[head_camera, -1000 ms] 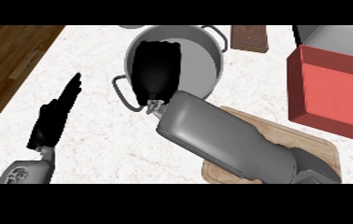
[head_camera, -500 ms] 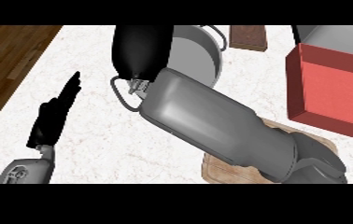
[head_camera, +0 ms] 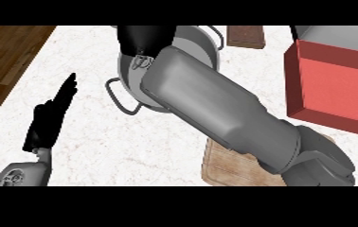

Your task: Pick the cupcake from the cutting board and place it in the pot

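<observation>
From the head view, the round grey metal pot (head_camera: 199, 44) sits on the white speckled counter (head_camera: 84, 108), its inside mostly hidden by the right hand (head_camera: 143, 39); whether that hand grips anything, I cannot tell. The cupcake is out of sight. A wooden cutting board (head_camera: 231, 169) lies under the forearm. The left hand (head_camera: 49, 117) rests open, fingers straight, at the left.

Right hand (head_camera: 145, 40) moved up from inside pot (head_camera: 198, 45) to its far-left rim, now partly cut by view's top edge. Right forearm (head_camera: 217, 108) moved up the view, covers more of pot but less of cutting board's near-left part. Cupcake not visible.
</observation>
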Robot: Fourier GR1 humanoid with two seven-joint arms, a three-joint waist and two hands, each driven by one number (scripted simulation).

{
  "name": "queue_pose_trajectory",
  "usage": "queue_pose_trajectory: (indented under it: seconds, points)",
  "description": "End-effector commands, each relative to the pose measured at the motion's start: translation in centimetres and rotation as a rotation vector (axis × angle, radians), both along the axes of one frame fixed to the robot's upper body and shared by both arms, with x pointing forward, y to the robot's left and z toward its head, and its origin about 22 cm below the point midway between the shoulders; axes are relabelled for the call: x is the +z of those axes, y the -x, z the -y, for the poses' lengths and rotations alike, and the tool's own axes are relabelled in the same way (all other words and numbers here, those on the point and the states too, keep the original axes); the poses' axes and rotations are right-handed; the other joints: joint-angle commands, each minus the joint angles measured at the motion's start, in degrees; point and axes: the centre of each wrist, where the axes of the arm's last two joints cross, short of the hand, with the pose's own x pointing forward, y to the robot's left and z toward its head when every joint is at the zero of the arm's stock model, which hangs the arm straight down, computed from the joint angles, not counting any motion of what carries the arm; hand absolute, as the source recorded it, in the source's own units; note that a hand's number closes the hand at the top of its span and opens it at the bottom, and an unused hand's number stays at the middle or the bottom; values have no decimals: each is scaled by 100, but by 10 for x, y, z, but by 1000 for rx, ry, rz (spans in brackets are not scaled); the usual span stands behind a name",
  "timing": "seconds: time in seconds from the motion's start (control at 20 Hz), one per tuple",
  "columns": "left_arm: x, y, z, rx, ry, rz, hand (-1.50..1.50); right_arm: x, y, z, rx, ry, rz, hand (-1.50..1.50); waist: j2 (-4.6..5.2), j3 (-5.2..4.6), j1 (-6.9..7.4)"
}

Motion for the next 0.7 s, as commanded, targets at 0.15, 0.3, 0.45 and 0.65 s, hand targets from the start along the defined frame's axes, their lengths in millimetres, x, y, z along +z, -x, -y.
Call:
queue_pose_trajectory:
  seconds: [0.15,0.3,0.45,0.65]
  points:
    - [-7,1,2,27,9,-3,0,-8,-30,9,-130,-166,-14,150,51,3,-91]
    - [-6,11,4,19,10,9,0,-20,-45,22,-131,-164,-31,150,35,10,-80]
    - [8,-4,-4,23,5,18,0,-49,-60,40,-149,-123,-63,150,90,10,-98]
    - [9,-1,-7,16,2,24,0,-54,-75,52,-167,-56,-83,150,111,9,-63]
